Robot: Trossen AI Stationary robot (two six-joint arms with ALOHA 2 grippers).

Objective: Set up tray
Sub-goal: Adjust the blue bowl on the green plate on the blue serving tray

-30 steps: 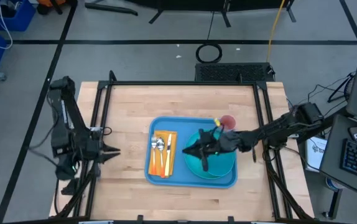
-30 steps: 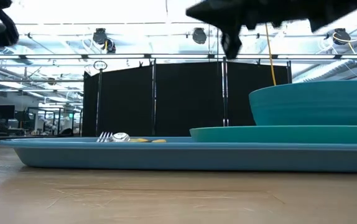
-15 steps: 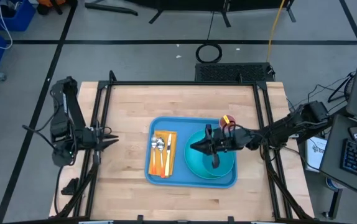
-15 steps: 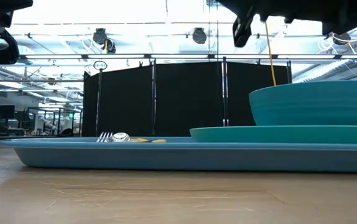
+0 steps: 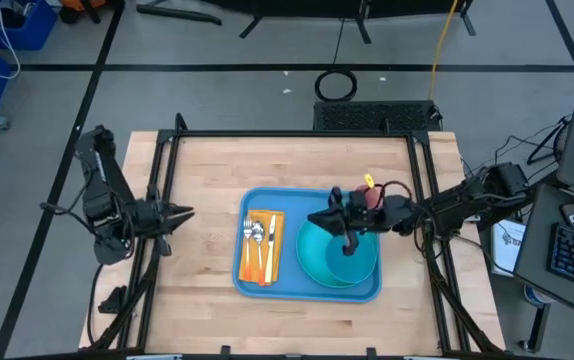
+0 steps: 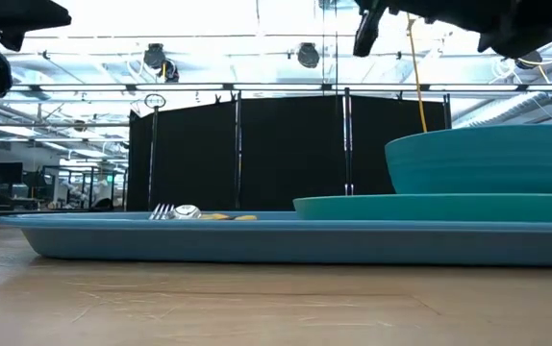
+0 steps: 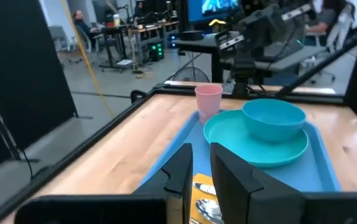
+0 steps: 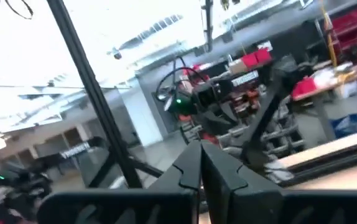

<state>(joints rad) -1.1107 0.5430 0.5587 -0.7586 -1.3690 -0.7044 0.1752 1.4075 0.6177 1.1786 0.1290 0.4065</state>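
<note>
The tray (image 5: 307,290) is set near the table's (image 5: 207,180) middle. On it are laid cutlery (image 5: 259,238) on an orange napkin (image 5: 272,222), and a bowl (image 7: 273,118) on a plate (image 7: 228,134). A pink cup (image 7: 208,99) is seen beside the plate. The right gripper (image 5: 317,218) is held above the plate, fingers closed and empty. The left gripper (image 5: 185,213) is kept at the table's left edge, fingers slightly parted and empty.
</note>
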